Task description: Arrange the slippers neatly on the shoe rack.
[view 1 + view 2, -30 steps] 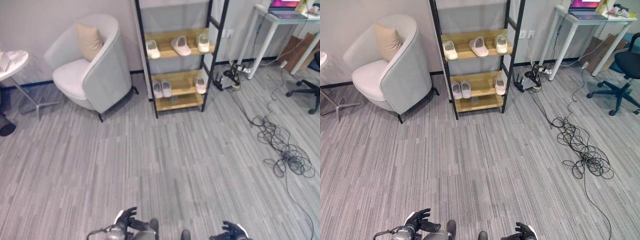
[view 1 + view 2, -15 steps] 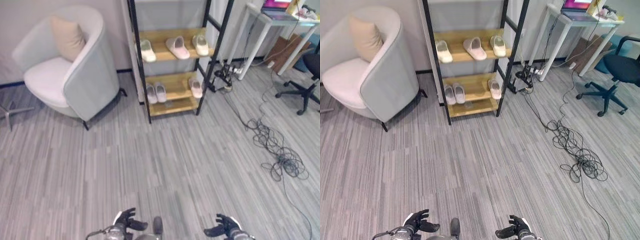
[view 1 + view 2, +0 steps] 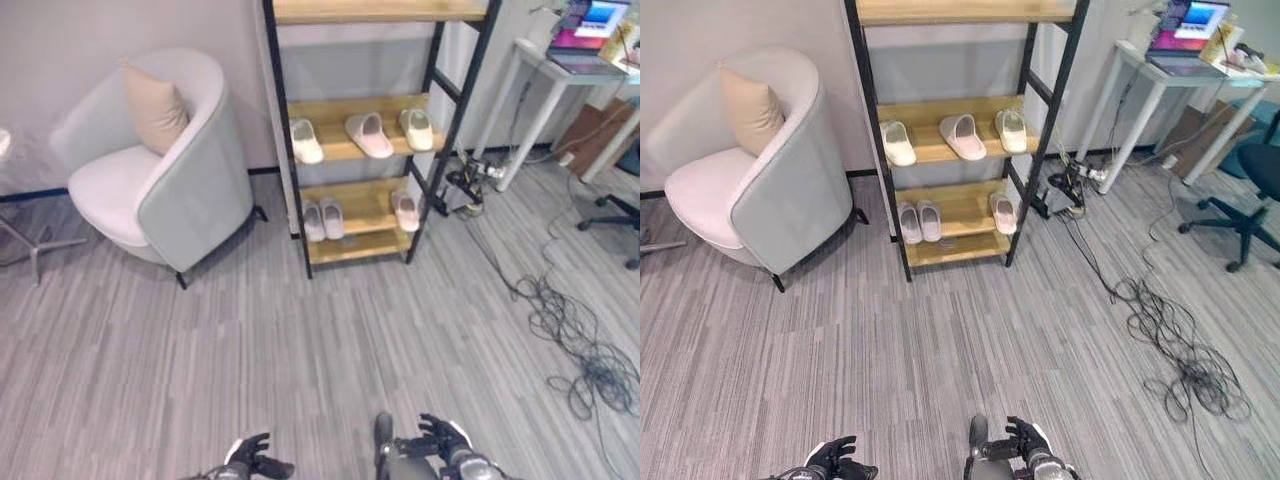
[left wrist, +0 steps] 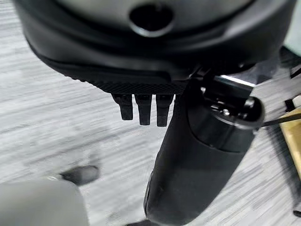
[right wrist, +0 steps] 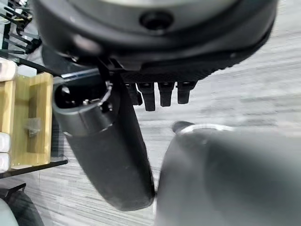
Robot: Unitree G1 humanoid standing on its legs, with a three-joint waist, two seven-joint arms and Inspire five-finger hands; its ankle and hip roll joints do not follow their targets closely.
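Shoe rack, black frame w/ wood shelves, stands vs wall. Middle shelf: three slippers spaced apart, centre one angled. Lower shelf: pair of slippers side by side at rack's left, single slipper at its right post. Armchair w/ cushion just left of rack; white desk and cable tangle to its right. Left hand and right hand well short of rack, well above floor, fingers loose & apart, holding nothing.
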